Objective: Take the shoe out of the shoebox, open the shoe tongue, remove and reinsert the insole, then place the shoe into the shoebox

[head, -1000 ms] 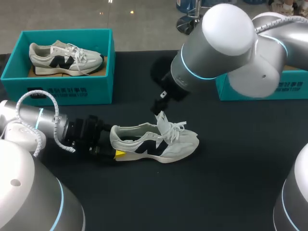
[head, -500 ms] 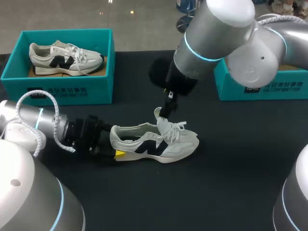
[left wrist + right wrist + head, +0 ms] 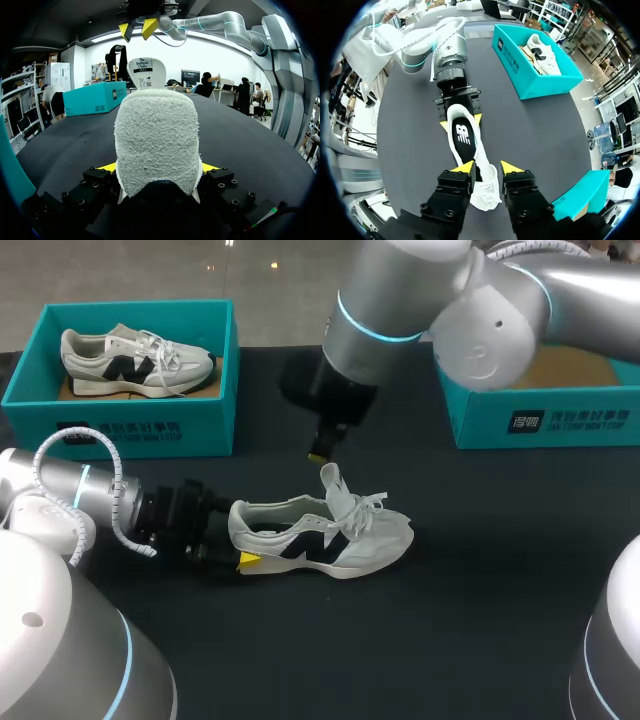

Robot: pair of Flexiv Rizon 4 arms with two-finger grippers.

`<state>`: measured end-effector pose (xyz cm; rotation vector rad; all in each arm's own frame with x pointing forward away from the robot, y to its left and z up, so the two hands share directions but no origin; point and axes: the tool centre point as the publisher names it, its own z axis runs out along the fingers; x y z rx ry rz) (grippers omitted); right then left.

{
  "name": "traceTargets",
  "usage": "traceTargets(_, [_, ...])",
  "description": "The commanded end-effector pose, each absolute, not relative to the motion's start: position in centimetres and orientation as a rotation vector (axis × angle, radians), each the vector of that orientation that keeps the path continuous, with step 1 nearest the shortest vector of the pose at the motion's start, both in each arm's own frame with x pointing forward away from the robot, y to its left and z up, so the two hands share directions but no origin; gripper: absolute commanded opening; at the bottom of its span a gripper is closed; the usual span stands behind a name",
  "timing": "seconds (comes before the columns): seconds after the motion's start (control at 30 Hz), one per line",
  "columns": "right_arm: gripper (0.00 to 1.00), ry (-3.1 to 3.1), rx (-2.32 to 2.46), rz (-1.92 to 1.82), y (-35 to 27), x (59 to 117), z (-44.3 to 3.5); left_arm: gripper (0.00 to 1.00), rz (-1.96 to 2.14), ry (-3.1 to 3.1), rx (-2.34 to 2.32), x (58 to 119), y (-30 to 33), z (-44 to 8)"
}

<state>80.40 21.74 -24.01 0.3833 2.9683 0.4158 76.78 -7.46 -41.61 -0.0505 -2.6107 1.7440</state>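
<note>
Holding the shoe (image 3: 320, 535) at frame centre on the counter (image 3: 480, 640), left jaws clamp its heel; right jaws hang released above the raised tongue (image 3: 331, 481); judged next: descend, pinch the insole (image 3: 463, 135).

The rounded silver-grey left arm (image 3: 62, 495) and right arm (image 3: 480, 320) wear thin cyan rings at their joints, a white ribbed cable (image 3: 119, 502) loops along the left, and black, screw-studded wrist blocks end in yellow-tipped fingers (image 3: 463, 168).
</note>
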Motion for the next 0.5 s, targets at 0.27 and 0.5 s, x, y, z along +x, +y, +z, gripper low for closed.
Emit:
traceTargets(0.27, [0.0, 3.04, 0.321, 0.272, 23.1, 81.2, -25.2, 0.0, 1.738, -2.614, -0.05, 76.8, -7.4, -41.6])
traceTargets(0.5, [0.0, 3.058, 0.295, 0.077, 24.6, 81.5, -27.7, 0.0, 1.738, -2.614, -0.05, 76.8, -7.4, -41.6])
